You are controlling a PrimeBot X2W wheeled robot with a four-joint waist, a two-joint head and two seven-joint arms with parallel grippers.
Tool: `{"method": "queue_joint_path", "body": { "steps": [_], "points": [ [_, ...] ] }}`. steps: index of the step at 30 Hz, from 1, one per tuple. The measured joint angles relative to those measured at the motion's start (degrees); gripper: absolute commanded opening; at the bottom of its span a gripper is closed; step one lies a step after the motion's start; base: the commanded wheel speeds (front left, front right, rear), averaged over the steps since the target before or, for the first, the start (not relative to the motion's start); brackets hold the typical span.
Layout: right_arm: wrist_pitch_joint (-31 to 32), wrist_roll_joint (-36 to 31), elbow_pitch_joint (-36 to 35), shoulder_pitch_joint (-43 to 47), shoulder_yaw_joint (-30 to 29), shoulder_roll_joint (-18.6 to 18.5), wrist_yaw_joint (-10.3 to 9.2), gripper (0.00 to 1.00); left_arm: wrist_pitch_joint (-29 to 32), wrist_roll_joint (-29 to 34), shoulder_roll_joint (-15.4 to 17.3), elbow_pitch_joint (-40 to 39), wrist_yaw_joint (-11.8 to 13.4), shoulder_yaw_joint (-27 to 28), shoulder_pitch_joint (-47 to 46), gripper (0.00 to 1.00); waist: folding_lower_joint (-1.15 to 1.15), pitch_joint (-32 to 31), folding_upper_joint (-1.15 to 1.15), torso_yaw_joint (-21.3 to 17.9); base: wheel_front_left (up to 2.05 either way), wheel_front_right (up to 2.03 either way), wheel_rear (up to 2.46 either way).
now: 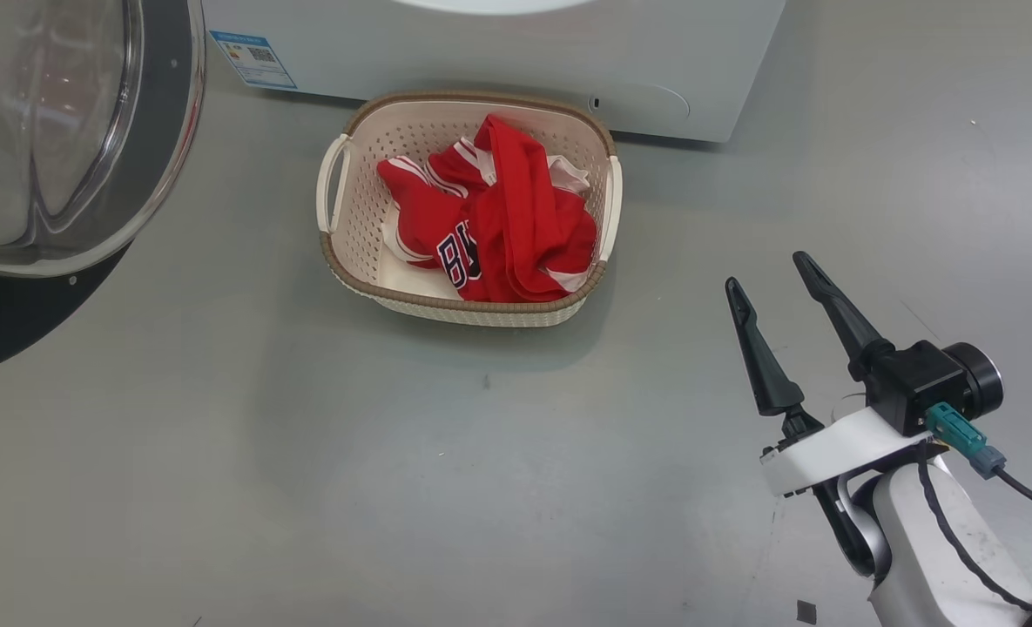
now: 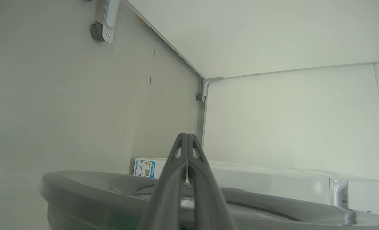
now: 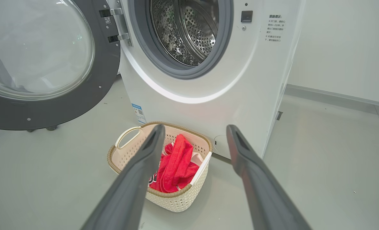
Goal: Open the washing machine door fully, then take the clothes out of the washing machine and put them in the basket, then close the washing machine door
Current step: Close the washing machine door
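Found the washing machine (image 3: pixel 250 80) straight ahead of the right gripper (image 3: pixel 195 127), beyond its fingertips, with the perforated steel drum (image 3: pixel 186 28) showing through the grey-ringed mouth. Saw the washing machine door (image 3: pixel 39 60) standing wide open, up and to the left of that gripper and well apart from it. Made out the same door's dark rim close beneath the fingers of the left gripper (image 2: pixel 186 135), but could not tell whether touching or apart. Spotted the basket (image 3: pixel 173 193) on the grey floor (image 3: pixel 48 179) before the machine, low between the right gripper's two fingers in the wrist view and apart from them. Noted the clothes (image 3: pixel 176 166), red with white trim, heaped inside the basket toward the side nearer the right gripper. Recorded the right gripper's fingers spread wide and empty, the left gripper's pressed together tip to tip. Caught a small blue label (image 3: pixel 139 112) low on the machine's front, left of the right gripper's left finger
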Motion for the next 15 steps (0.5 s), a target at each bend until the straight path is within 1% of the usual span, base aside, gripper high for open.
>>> {"method": "queue_joint_path", "body": {
  "steps": [6,11,15],
  "points": [
    [0.00,0.00,0.02,-0.01,-0.03,0.02,0.00,1.00,2.09,-0.27,0.78,2.15,0.00,0.49,-1.30,0.00,0.00,-0.22,0.00,0.14,0.00,0.00,0.00],
    [0.00,0.00,0.05,-0.01,-0.09,0.02,0.00,1.00,2.68,-0.67,0.99,3.41,0.00,0.59,-1.94,0.00,0.00,-0.48,0.00,0.31,0.00,0.00,0.00],
    [0.00,0.01,0.09,-0.02,-0.10,0.07,0.00,1.00,4.61,-0.74,1.26,4.24,0.00,0.23,-2.25,0.00,0.00,-0.80,0.00,0.53,0.00,0.00,0.00]
  ]
}}
